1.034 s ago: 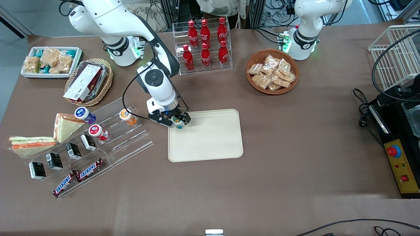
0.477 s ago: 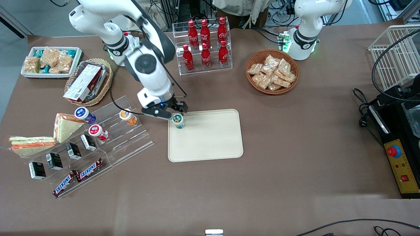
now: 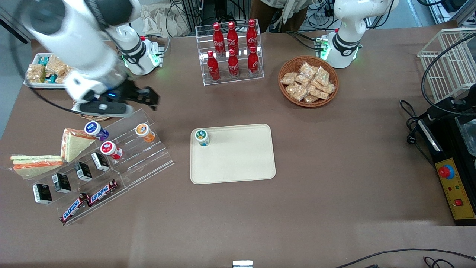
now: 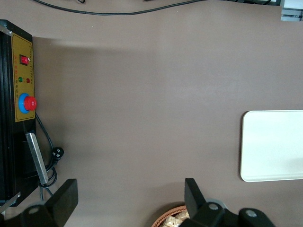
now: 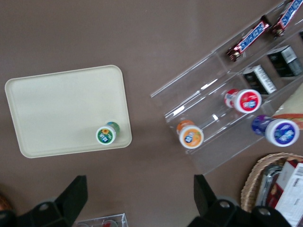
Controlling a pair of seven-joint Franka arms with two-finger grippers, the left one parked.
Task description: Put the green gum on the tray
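Since the green gum (image 3: pixel 202 137) stands upright inside a corner of the tray (image 3: pixel 238 163), the placement looks finished. The end effector (image 3: pixel 147 97) hangs with fingers spread and empty, high over the tabletop (image 3: pixel 334 167) near the acrylic rack (image 3: pixel 141 156), apparently clearing away.
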